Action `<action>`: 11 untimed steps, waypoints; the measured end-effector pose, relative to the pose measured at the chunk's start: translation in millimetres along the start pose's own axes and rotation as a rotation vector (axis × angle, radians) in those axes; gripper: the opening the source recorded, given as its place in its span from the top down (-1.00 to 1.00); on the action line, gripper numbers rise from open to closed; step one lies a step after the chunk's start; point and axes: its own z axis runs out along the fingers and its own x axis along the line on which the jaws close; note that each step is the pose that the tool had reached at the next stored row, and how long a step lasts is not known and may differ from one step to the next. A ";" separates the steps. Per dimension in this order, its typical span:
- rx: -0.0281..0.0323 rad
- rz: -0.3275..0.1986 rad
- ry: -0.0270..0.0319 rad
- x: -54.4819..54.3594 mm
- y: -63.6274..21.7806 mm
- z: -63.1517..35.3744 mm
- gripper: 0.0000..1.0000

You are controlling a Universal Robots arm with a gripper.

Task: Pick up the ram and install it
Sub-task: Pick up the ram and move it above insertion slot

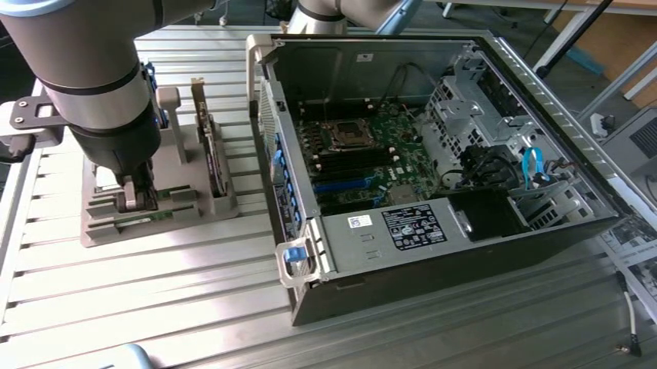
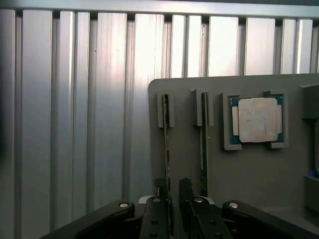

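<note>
The end effector (image 2: 173, 185) sits low over a grey holder (image 2: 184, 164), narrowly open, one finger on each side of the ram (image 2: 167, 144). The ram stands on edge in the slot nearest the holder's edge, its long axis parallel to the counter's (image 1: 154, 292) ribs. Bare counter lies beyond that edge. A second stick (image 2: 204, 144) stands just beside.
</note>
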 end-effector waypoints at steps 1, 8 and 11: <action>0.0000 0.000 0.0000 0.1 -0.7 0.0 0.52; -0.0001 0.000 0.0001 0.3 -7.0 -0.2 0.52; -0.0002 0.000 0.0000 0.3 -7.5 -0.2 0.52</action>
